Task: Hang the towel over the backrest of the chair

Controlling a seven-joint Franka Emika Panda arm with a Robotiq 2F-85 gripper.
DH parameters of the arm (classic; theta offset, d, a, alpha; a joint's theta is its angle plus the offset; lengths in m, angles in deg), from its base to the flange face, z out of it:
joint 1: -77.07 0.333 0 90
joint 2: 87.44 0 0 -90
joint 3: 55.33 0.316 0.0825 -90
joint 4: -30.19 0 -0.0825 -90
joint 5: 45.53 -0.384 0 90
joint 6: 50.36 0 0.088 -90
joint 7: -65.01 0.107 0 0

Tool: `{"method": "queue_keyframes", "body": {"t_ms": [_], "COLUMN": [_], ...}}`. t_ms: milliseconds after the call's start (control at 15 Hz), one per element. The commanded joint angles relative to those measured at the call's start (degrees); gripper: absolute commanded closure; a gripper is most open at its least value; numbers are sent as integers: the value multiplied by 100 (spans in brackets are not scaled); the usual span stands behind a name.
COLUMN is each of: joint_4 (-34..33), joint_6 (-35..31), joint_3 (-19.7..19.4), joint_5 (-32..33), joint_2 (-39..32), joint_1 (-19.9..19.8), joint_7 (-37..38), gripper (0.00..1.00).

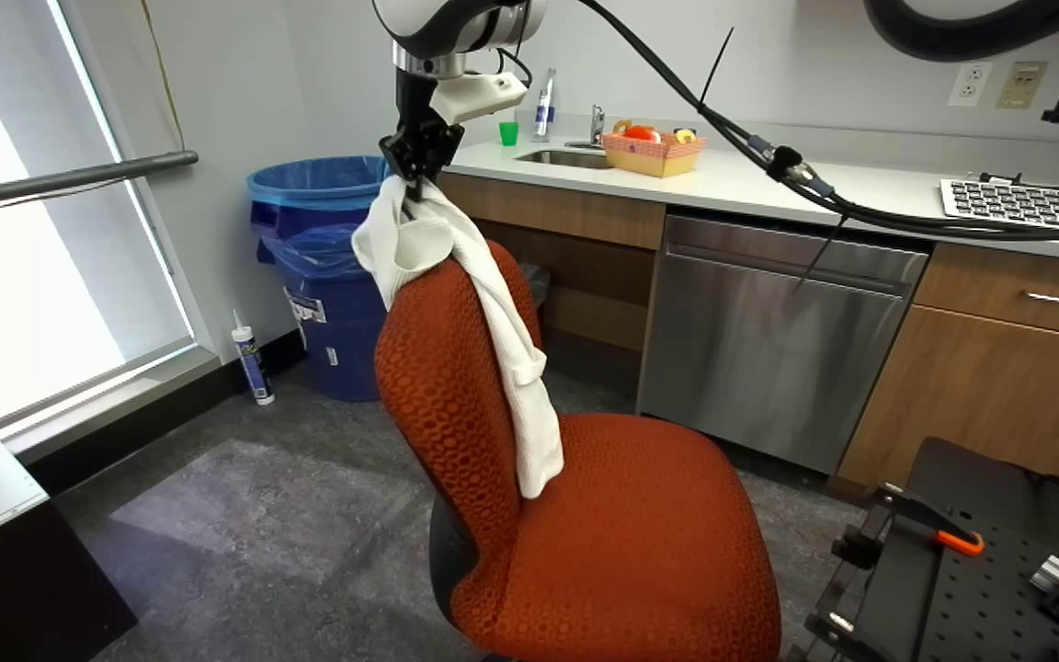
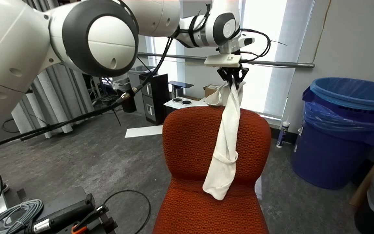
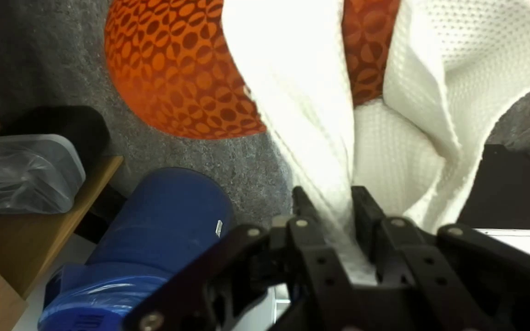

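Grey floor point(image 1: 254, 542), blue bin point(image 1: 346, 340), pale counter point(image 1: 879, 179) — fingers point(image 3: 367, 206) pinch the towel point(image 2: 226, 139) above the backrest point(image 2: 192, 143).

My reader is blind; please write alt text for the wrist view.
A black two-fingered claw pinches a cream-white cloth towel, one strip crossing a rounded orange-red fabric backrest. A blue cylindrical bin is at lower left.

Towel point(image 1: 518, 359) of textured cloth, chair point(image 1: 621, 524) in matt fabric, dishwasher point(image 1: 773, 349) of satiny metal.
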Motion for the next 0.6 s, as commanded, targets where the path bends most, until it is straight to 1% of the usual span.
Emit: {"method": "queue_keyframes", "body": {"t_ms": [0,200,267,400,467,533], "joint_4": [-565,-647,-672,-714,-190,-167], "joint_6": [510,668,694,703,340,321], "joint_3": [140,141,138,123,99,67], "joint_5": [-197,-200,-197,-183,-160,-118], "joint_2": [-238,-259,-271,-295,-116,-106], "joint_1": [-106,-105,-103,-94,-125,-112], "joint_7": [-239,-214,-199,-167,-150,-126], "gripper": [49,24,14,0,0,0]}}
